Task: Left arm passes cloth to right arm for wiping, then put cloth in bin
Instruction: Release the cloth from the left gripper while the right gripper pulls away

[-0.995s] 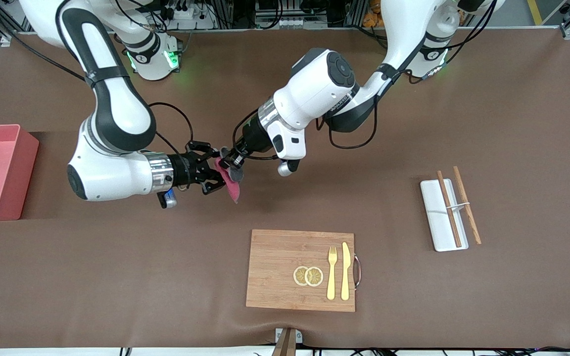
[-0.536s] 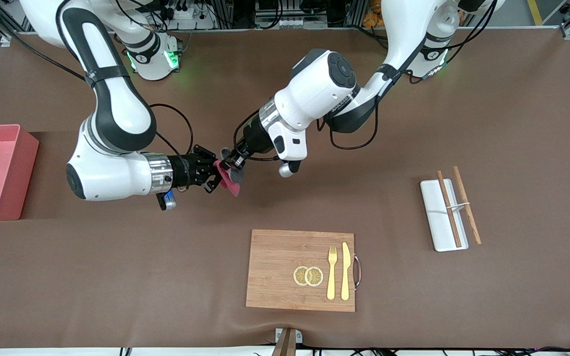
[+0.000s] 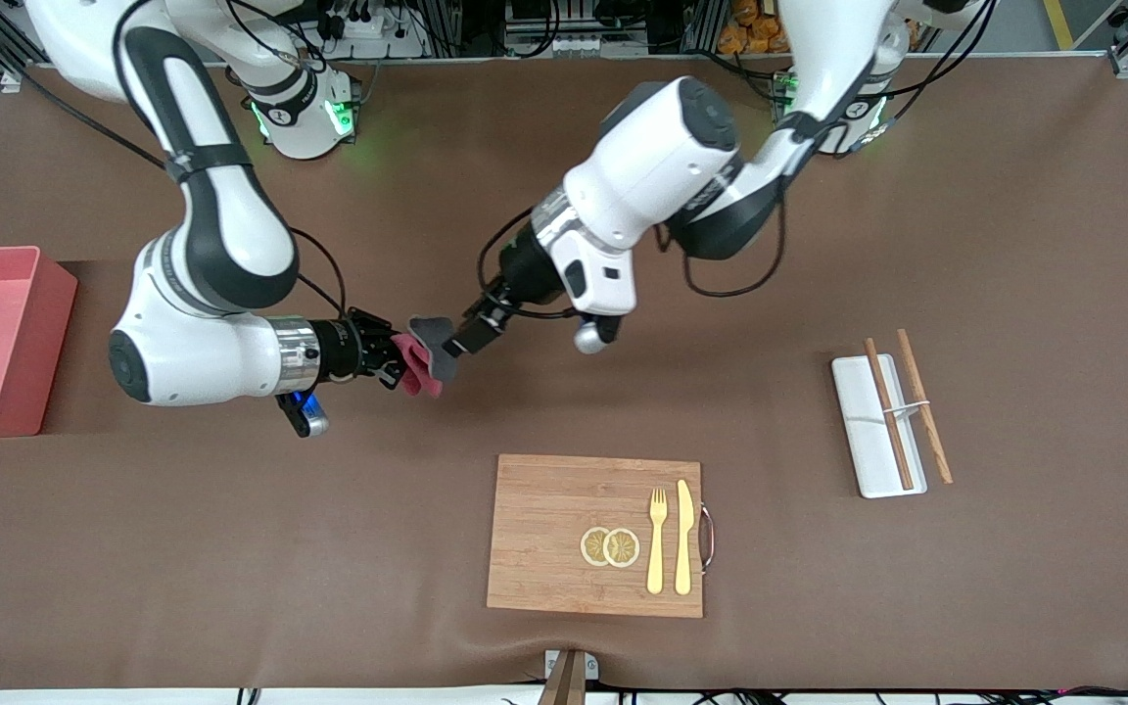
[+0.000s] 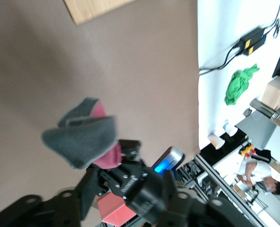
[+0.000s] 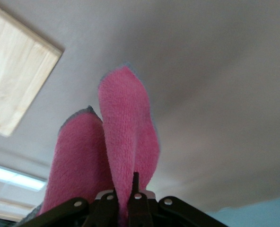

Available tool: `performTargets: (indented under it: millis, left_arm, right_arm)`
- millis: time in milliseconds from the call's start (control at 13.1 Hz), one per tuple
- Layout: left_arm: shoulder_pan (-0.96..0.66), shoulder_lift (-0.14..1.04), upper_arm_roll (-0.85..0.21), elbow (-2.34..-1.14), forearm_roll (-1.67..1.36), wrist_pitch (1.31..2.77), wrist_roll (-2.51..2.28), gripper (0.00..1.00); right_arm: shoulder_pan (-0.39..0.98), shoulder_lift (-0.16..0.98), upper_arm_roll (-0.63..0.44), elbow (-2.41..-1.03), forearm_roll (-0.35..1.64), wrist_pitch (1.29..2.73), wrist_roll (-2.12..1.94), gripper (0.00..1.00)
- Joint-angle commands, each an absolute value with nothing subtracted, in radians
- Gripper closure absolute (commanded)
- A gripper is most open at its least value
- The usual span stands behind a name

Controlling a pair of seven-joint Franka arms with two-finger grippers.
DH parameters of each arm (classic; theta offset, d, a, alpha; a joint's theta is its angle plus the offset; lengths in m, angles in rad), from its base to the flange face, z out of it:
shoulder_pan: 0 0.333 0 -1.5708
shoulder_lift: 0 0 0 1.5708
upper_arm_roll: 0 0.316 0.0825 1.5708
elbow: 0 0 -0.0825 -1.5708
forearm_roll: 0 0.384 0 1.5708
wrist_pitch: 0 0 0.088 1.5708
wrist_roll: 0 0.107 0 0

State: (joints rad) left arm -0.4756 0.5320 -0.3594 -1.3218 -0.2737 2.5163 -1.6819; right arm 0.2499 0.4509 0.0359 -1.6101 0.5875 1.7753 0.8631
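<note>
Arms first: the right arm reaches in from its end of the table [image 3: 1014, 196], and the left arm has drawn up and back since half a second ago. The right gripper [image 3: 396, 357] has also pulled toward its own end. Half a second ago both grippers met at the cloth [image 3: 417, 367]. Now only the right one has it, jaws pinched tight on a folded edge, as the right wrist view shows [image 5: 126, 123]. The left gripper [image 3: 466, 338] hangs just beside the grey flap and seems to have let go; whether it is open I cannot tell. The hand-over looks done, so wiping falls to the right arm next, and binning comes after that.

The cloth hangs over bare table, well apart from the bin.

The board [image 3: 544, 529] lies nearest the front camera, carrying two lemon slices [image 3: 609, 546], a fork [image 3: 657, 539] and a knife [image 3: 684, 537].

The bin [image 3: 57, 333], at the right arm's end, shows only its own pink floor.

The white tray [image 3: 858, 431], toward the left arm's end, has chopsticks [image 3: 887, 411] resting on it, one over the tray and one along its edge.
</note>
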Motion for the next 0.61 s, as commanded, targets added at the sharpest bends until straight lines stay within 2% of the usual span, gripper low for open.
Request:
performTargets:
  millis: [0,230,459,536]
  left_arm:
    - [-0.385,0.430,-0.359,-1.341,-0.241,2.367,-1.675,0.00]
    - [-0.284,0.356,-0.359,-1.344,-0.209,2.151,-1.487,0.00]
    - [-0.148,0.313,-0.359,-1.345,-0.209,1.906,-1.220,0.00]
    - [-0.105,0.302,-0.357,-1.345,-0.207,1.829,-1.116,0.00]
  right_arm:
    - [0.319,0.466,0.045,-1.638,0.430,1.845,0.778,1.00]
    - [0.363,0.463,0.044,-1.779,0.326,2.038,0.746,1.00]
    - [0.353,0.465,0.044,-1.906,0.282,2.210,0.671,1.00]
    - [0.338,0.465,0.038,-1.933,0.282,2.227,0.602,1.00]
